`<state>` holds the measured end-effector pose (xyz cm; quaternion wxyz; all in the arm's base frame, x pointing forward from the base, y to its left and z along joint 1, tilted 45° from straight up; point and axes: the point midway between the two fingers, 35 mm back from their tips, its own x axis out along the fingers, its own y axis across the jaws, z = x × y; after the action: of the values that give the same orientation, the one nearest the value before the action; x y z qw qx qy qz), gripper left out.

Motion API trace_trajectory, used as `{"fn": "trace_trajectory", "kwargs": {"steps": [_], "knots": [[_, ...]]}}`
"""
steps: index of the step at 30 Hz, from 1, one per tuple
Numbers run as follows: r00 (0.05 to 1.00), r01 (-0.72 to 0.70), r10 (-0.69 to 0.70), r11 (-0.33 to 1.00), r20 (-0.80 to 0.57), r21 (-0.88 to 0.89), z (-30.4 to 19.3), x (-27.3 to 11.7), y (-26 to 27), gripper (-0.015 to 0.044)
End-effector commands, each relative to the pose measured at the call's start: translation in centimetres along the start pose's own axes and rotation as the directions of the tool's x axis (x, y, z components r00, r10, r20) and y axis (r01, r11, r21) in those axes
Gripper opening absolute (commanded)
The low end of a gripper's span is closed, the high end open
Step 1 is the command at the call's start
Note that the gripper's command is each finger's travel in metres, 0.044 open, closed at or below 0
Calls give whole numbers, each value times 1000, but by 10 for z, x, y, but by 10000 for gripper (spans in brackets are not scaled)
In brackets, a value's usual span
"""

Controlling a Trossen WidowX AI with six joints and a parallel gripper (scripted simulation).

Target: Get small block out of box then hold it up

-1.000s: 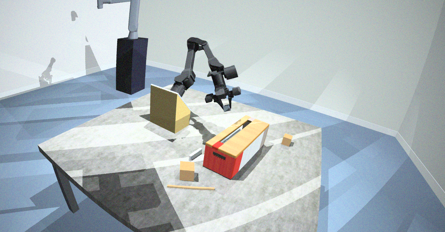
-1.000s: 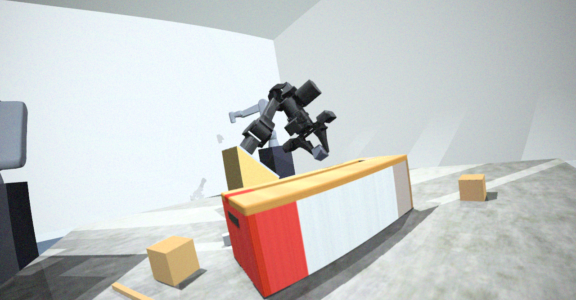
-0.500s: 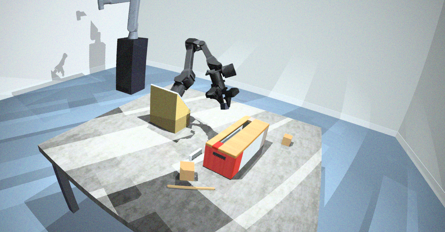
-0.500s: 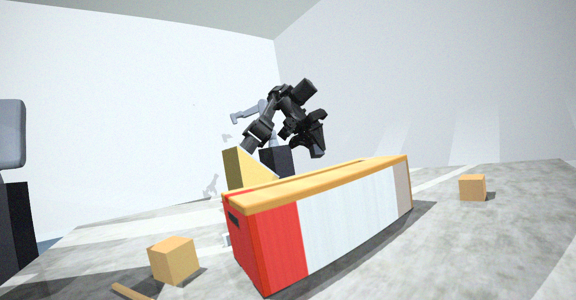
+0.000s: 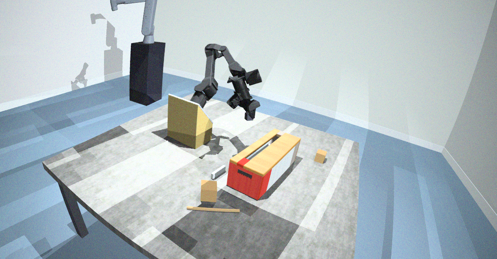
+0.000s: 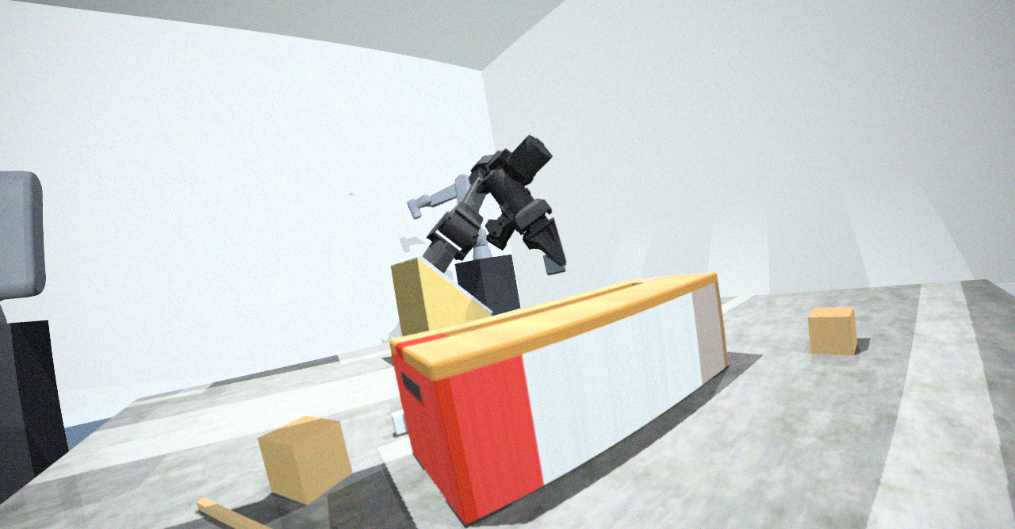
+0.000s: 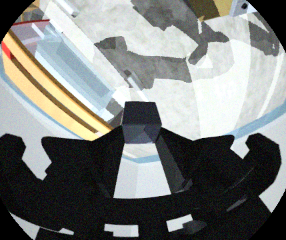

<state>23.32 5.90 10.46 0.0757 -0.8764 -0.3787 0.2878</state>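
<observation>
A small dark blue-grey block [image 5: 249,117] [image 6: 554,265] [image 7: 141,123] is held between the fingertips of my gripper, seen most clearly in the wrist view. My gripper is shut on the block and is up in the air, behind the box and above the table. The box [image 5: 249,184] [image 6: 489,440] [image 7: 59,115] stands upright on the table, with a red end, a pale front and a wooden top with a long slot. The box's inside is mostly hidden in the top and exterior views. The block is outside the box and apart from it.
A yellow wedge-shaped stand [image 5: 182,125] [image 6: 411,298] is left of the box, near the arm's base. Wooden cubes stand at the front left [image 5: 208,190] [image 6: 304,461] and right [image 5: 320,155] [image 6: 832,331]. A thin stick [image 5: 213,209] and a small white bar [image 5: 218,172] lie near the box's red end.
</observation>
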Motion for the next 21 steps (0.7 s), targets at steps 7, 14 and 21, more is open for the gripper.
{"fn": "trace_trajectory", "kwargs": {"steps": [7,14,21], "knots": [[1000,15,-10,962,-22,273,0,-5,-4,0],[1000,15,-10,962,-22,273,0,-5,-4,0],[1000,15,-10,962,-22,273,0,-5,-4,0]]}}
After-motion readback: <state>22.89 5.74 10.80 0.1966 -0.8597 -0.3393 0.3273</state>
